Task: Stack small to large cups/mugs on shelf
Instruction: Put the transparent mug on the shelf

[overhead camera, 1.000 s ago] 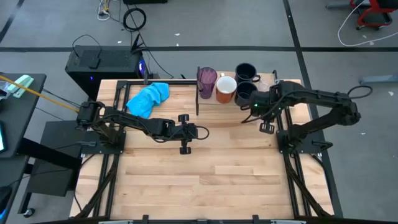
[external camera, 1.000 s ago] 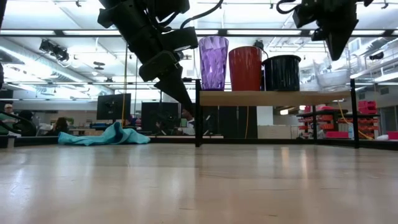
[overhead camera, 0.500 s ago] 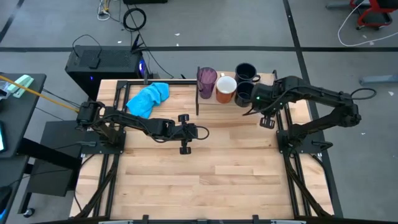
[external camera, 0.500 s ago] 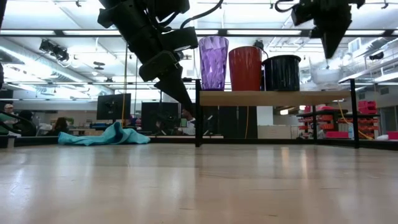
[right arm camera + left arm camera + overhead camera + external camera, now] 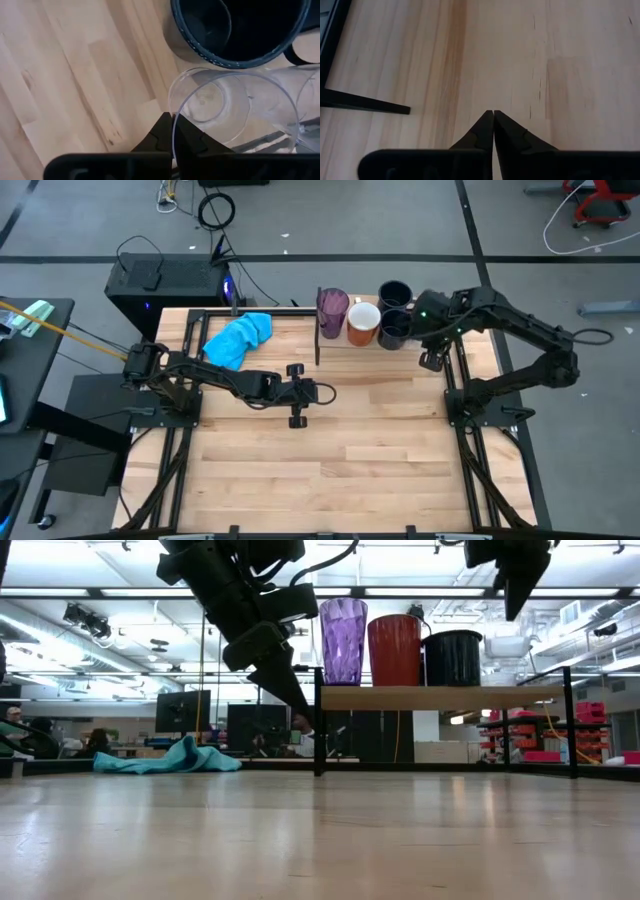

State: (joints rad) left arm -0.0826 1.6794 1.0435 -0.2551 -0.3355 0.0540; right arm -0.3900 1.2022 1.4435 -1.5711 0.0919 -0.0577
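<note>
On the shelf [image 5: 350, 356] stand a purple tumbler [image 5: 333, 310], an orange mug [image 5: 362, 323] and two black mugs [image 5: 397, 297] [image 5: 393, 330], all upright on their bases. My right gripper [image 5: 515, 608] hangs high over the shelf's right part, next to the nearer black mug [image 5: 235, 30]. It is shut on a small clear cup [image 5: 215, 107]. My left gripper [image 5: 493, 114] is shut on nothing, slanting down over the table near the shelf's left post [image 5: 318, 725]. My right gripper pinches the clear cup's rim [image 5: 173, 131], one finger inside the wall and one outside. The fingers come from above, pointing steeply down. The cup hangs below them [image 5: 508, 645], mouth up, lifted clear of the shelf.
A bright blue cloth [image 5: 240, 338] lies at the table's far left. The shelf stands on thin dark posts [image 5: 571, 725] with open space beneath it. The near half of the plank table [image 5: 330, 470] is bare wood.
My right gripper has risen and swung toward the table's far edge, closer to the black mugs, staying shut. The clear cup has gone up with it, from the shelf's top to hanging clear above it.
</note>
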